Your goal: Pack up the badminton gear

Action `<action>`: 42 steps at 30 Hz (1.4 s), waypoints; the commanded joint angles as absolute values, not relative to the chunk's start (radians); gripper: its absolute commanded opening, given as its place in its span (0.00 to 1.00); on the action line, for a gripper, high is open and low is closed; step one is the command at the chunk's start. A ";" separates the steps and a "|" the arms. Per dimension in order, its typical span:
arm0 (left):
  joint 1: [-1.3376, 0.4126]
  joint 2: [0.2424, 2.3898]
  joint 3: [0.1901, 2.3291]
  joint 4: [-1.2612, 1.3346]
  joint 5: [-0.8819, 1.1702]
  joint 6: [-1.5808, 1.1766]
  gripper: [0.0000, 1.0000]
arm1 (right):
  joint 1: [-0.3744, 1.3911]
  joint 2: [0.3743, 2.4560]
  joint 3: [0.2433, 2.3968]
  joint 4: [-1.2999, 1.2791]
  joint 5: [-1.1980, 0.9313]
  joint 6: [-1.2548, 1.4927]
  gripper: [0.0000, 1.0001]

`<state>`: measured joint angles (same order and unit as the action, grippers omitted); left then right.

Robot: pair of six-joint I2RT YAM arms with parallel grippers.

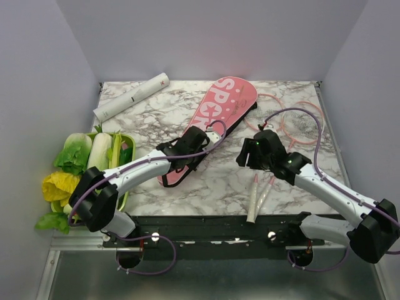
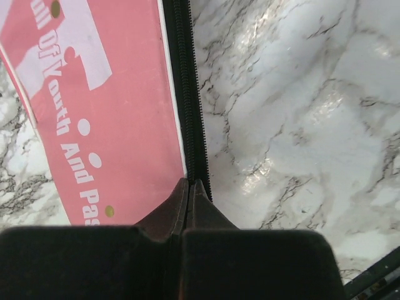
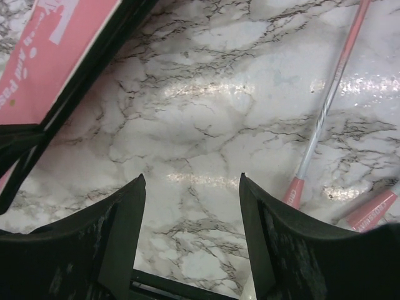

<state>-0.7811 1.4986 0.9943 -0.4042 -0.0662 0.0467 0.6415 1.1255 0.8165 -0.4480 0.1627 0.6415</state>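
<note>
White-veined marble tabletop (image 1: 212, 187), boxed in by plain pale walls (image 1: 206, 37). We see the pink cover (image 1: 220, 112) lettered "SPORT" lying flat at the centre of the top view, slanted from the upper middle down toward the lower left. A black zipper (image 2: 186, 87) runs along its edge. The left end effector (image 2: 189, 189) is down at that zipper edge on the cover's narrow part, fingers pressed fully together. The tips sit right on the zipper line, and we cannot tell whether they pinch a pull or only touch the teeth. The right end effector (image 3: 192, 181) is spread wide and holds nothing, over bare marble between the cover and the rackets (image 1: 299, 122). Those two pink-framed rackets lie at the right of the top view, heads overlapping toward the upper right, pale handles (image 1: 252, 205) pointing to the lower edge, just beside each other. In the right wrist view one thin pink shaft crosses the upper right, with a cover corner at the upper left. The white tube (image 1: 132, 97) lies on its side at the upper left, well apart from the cover. A green tray (image 1: 130, 150) of leafy vegetables (image 1: 74, 156) sits at the left edge.
</note>
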 commanded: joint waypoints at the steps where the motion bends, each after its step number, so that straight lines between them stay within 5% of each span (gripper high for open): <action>1: -0.782 1.442 1.029 -0.402 -0.002 0.031 0.00 | 0.637 1.150 0.856 -0.509 0.245 0.632 0.70; 23: -0.775 1.301 0.911 -0.190 0.357 -0.090 0.00 | 0.637 1.365 0.920 -0.230 -0.035 0.839 0.64; 42: -0.769 1.285 0.900 -0.166 0.390 -0.103 0.00 | 0.637 1.327 0.871 -0.172 -0.015 0.876 0.64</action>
